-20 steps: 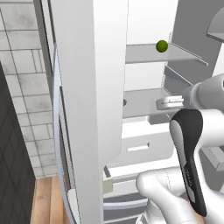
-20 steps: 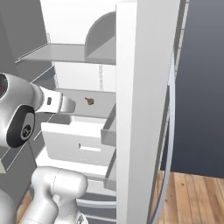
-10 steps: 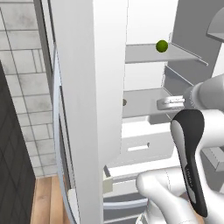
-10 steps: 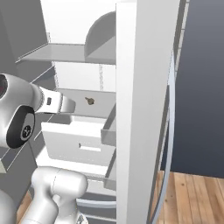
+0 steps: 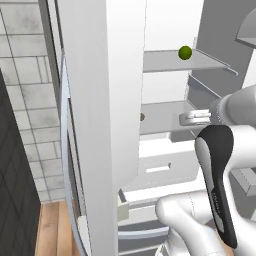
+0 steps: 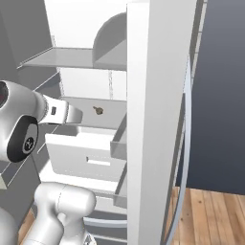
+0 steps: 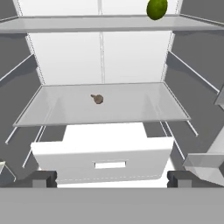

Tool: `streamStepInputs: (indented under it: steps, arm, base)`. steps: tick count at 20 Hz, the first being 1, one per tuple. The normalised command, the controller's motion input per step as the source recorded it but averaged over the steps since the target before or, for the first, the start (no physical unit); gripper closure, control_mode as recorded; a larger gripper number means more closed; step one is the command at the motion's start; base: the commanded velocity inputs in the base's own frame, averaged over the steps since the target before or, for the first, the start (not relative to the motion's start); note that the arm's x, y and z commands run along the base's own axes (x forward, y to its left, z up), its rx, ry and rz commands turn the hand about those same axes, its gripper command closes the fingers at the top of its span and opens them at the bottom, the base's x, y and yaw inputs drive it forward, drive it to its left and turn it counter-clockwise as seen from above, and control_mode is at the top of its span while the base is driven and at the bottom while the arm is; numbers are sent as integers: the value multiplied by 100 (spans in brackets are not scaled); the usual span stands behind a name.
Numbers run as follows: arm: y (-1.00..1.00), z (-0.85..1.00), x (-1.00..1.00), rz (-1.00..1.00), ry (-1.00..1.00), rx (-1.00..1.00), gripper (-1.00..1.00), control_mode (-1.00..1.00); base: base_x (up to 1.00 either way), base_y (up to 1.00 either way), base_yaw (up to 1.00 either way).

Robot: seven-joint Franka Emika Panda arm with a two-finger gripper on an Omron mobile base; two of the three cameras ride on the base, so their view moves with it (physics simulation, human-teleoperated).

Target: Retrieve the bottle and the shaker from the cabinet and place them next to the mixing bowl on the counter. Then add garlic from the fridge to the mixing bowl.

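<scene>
The garlic (image 7: 98, 99) is a small brownish bulb lying alone on the middle glass shelf (image 7: 144, 109) of the open fridge. It also appears as the garlic (image 6: 99, 110) in the right base view, and the garlic (image 5: 142, 117) peeks past the door edge in the left base view. My gripper (image 7: 111, 179) is open and empty, held in front of that shelf and short of the bulb. From the side, the gripper (image 6: 72, 114) reaches in at shelf height. The bottle, the shaker and the mixing bowl are out of view.
A green lime (image 7: 156, 8) rests on the upper shelf (image 5: 200, 61). A white drawer (image 7: 105, 159) juts out just below the garlic's shelf. The open fridge doors (image 5: 100, 125) (image 6: 158, 119) flank the arm on both sides.
</scene>
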Motion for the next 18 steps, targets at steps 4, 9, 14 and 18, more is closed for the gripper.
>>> streamStepInputs:
  steps: [4,9,14,18]
  arm:
    - [0,0,6,0,5,0,-100,-100]
    - [7,0,54,0,30,-4,-100,-100]
    - [11,-12,78,0,33,-3,-100,-100]
    - [0,-44,36,0,-7,2,-100,-100]
  base:
    - [14,-6,0]
    - [0,0,0]
    - [0,0,0]
    - [0,0,0]
